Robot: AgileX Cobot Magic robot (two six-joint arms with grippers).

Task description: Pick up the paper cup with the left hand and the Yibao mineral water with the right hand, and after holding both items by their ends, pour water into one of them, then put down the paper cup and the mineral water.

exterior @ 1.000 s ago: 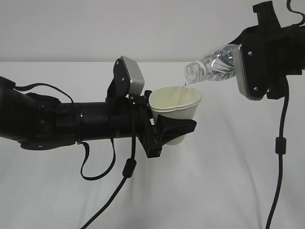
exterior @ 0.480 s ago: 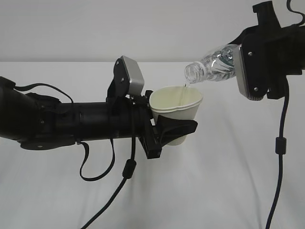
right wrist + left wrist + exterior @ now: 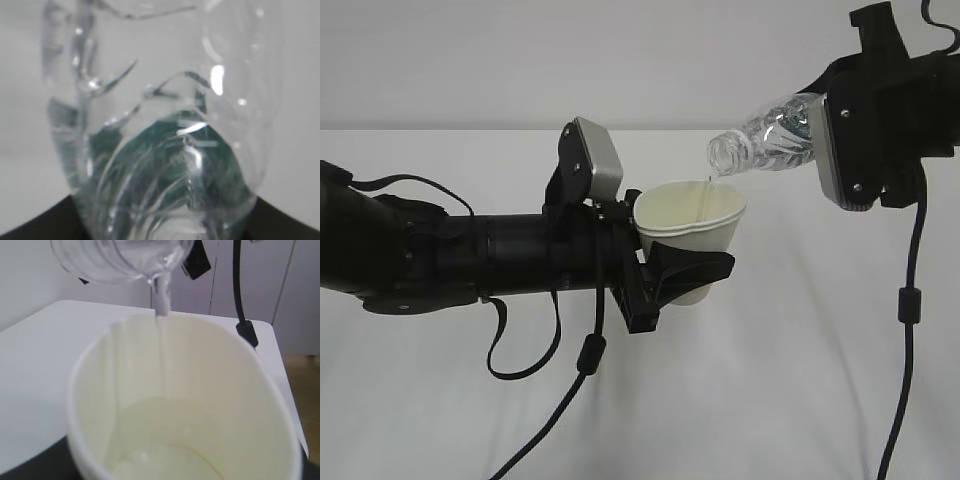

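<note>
Fingers of the left hand point(image 3: 685, 268) stay clamped on the paper cup point(image 3: 692, 230) at frame centre, right hand point(image 3: 865, 120) grips the tilted water bottle point(image 3: 765, 135) upper right; stream is about as thick as a second ago, so pouring appears still under way.

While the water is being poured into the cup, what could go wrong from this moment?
1. The water stream falls close to the far rim of the paper cup, so a small shift of the Yibao mineral water could send it outside onto the table.
2. The left hand squeezes the soft cup; its rim looks dented, and it may deform more as it fills.
</note>
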